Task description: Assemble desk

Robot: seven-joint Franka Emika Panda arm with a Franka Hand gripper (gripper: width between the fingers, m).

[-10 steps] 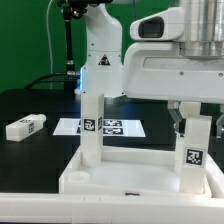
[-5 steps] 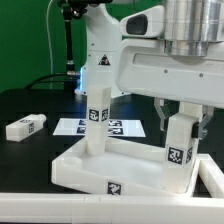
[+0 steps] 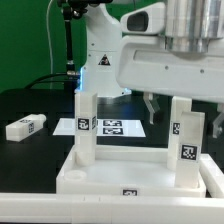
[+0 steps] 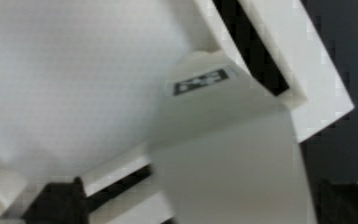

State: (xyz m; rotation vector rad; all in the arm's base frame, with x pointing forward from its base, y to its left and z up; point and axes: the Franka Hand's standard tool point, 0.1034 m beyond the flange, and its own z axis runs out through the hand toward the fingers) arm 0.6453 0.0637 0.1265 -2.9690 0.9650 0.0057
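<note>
The white desk tabletop (image 3: 75,178) lies upside down at the front, raised rim up. One white leg (image 3: 86,125) stands upright in its left corner. Another tagged leg (image 3: 192,150) stands in the right corner. A further white upright (image 3: 178,112) with a tag shows just behind that one, partly hidden. My gripper (image 3: 182,118) hangs over the right leg, open, with its dark fingers (image 3: 149,106) clear of the leg's sides. In the wrist view the leg (image 4: 220,150) fills the space between the fingers of the gripper (image 4: 197,205), and a gap shows beside it. A loose leg (image 3: 25,127) lies on the table at the exterior view's left.
The marker board (image 3: 112,126) lies flat behind the tabletop. The robot's white base (image 3: 100,60) rises at the back, and the arm's bulky links (image 3: 170,50) hang over the exterior view's right half. A black pole (image 3: 66,40) stands at the back left.
My jaws have opened and let go of the right leg. The tabletop has turned to sit square to the exterior view, its left leg shifting left.
</note>
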